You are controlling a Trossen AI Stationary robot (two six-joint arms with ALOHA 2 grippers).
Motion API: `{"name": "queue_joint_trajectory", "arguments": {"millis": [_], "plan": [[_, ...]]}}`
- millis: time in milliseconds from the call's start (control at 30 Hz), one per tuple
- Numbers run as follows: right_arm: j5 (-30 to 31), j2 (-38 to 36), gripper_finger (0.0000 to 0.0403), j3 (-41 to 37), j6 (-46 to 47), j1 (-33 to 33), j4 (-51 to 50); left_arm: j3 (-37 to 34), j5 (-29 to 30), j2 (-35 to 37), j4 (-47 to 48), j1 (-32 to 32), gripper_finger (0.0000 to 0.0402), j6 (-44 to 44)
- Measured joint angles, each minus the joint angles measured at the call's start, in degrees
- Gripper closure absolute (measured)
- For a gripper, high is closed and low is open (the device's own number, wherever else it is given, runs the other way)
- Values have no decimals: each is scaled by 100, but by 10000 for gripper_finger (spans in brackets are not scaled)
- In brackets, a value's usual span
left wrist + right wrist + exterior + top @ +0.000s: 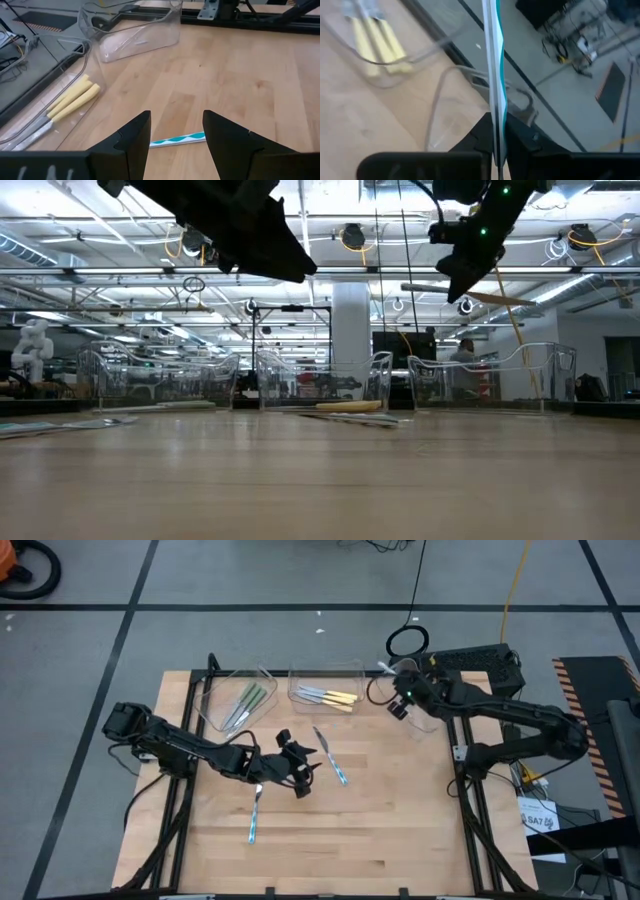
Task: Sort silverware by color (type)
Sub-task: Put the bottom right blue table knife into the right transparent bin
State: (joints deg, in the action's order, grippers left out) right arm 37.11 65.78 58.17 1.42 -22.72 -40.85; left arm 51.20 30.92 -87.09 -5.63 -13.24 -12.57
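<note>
Overhead, three clear plastic trays sit along the far edge of the pale wooden table [380,840]: the left tray [215,690] holds green-handled utensils [245,705], the middle tray [345,670] holds yellow-handled utensils [328,697], and the right tray [425,725] lies partly under the right arm. The right gripper [399,705] hangs above that right tray, its dark fingers pressed together on a slim light-blue-handled utensil [496,75], which stands out lengthwise from between the tips in the right wrist view, a teal wavy pattern running down its white edge. The left gripper [298,772] hovers over the middle of the table with its fingers [132,140] spread and nothing between them; just beyond them in the left wrist view lies a blue-handled piece [177,140] flat on the wood, bearing the same teal scallop pattern. From above, that piece [331,757] lies on the bare board just beside the left gripper, silver end toward the trays, and a second blue-handled utensil [254,815] lies nearer the front edge, partly crossed by the left arm. The trays are thin, glossy and round-cornered; the handles look matte, the metal ends bright. Black frame rails border the table on both sides.
</note>
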Motion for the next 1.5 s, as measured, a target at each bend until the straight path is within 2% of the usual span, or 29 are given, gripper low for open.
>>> {"name": "queue_joint_trajectory", "arguments": {"millis": [200,400,967,1367,1500], "plan": [[0,79,381,0,163,-440,-387,0,0,0,-5,-68,213,-25],[-434,258,381,0,349,-733,-524,0,-2,0,-4,-107,213,-20],[-428,1105,380,0,370,-1219,-919,0,-2,0,124,-120,213,-70],[-423,1408,380,-2,345,-1530,-913,0,-2,0,160,-120,213,-86],[-420,1410,380,-299,144,-1640,-502,0,-2,0,162,-120,213,-86]]}}
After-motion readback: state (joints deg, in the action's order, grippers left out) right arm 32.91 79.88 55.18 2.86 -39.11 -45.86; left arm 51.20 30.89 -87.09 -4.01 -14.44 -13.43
